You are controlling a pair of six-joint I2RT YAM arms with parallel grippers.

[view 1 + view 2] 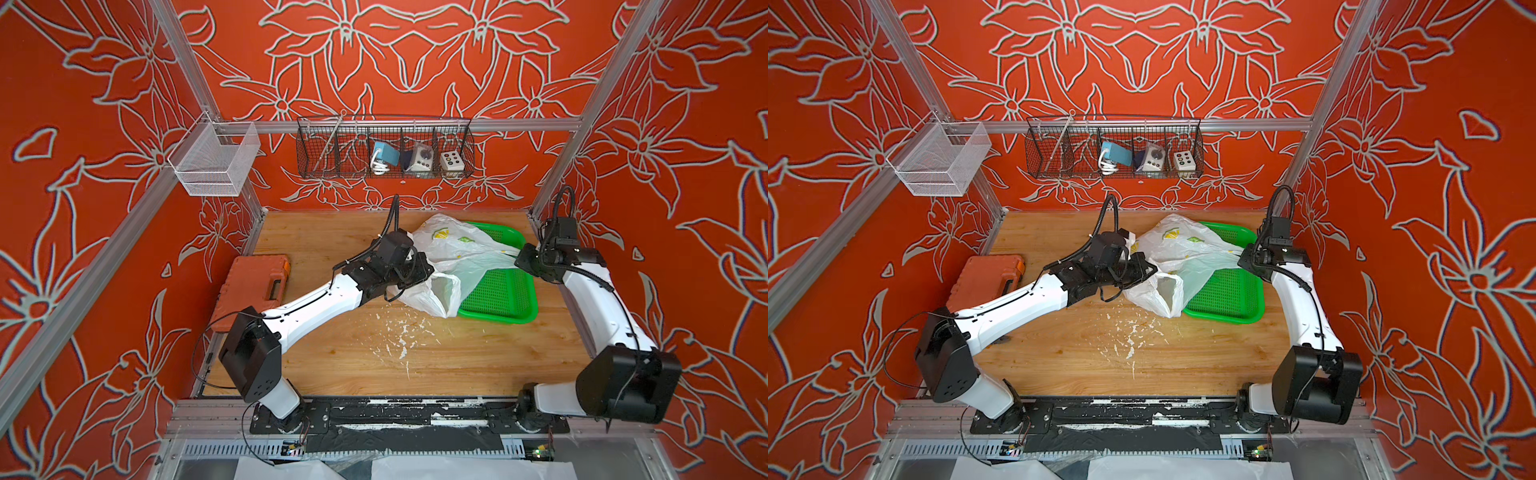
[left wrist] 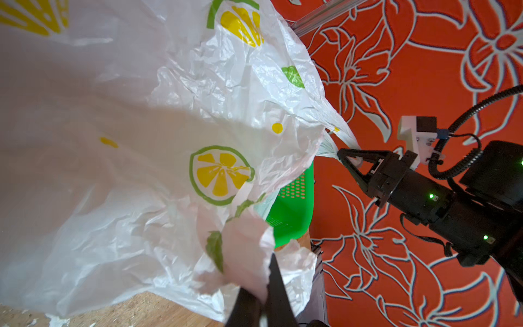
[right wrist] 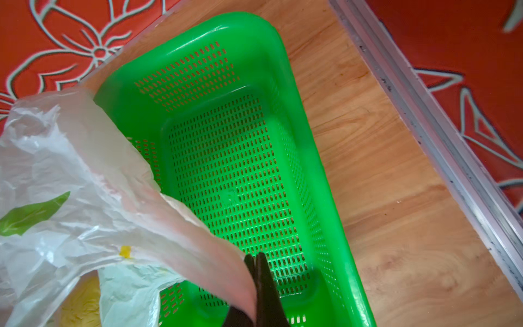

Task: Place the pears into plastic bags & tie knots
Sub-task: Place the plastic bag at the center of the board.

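Both grippers are seen clamped on the plastic bag (image 1: 461, 253), which is stretched between them over the far side of the wooden table (image 1: 374, 361) and partly draped across the green mesh tray (image 1: 503, 309). In the left wrist view, a crumpled fold of the bag's edge is pinched by the left gripper (image 2: 263, 283), its fingers drawn almost together. In both top views this gripper is largely hidden by its own wrist and by the plastic. A flat white handle strip is gripped by the right gripper (image 3: 255, 259) above the tray. In the left wrist view the same strip is seen gathered into a thin twisted rope at that gripper's tips. A rounded yellow form, taken to be a pear (image 3: 82, 303), is made out dimly through the thin plastic in the right wrist view. Whether more fruit is held inside cannot be told. An orange tool case (image 1: 253, 286) is set well apart from the bag, beside the left arm.
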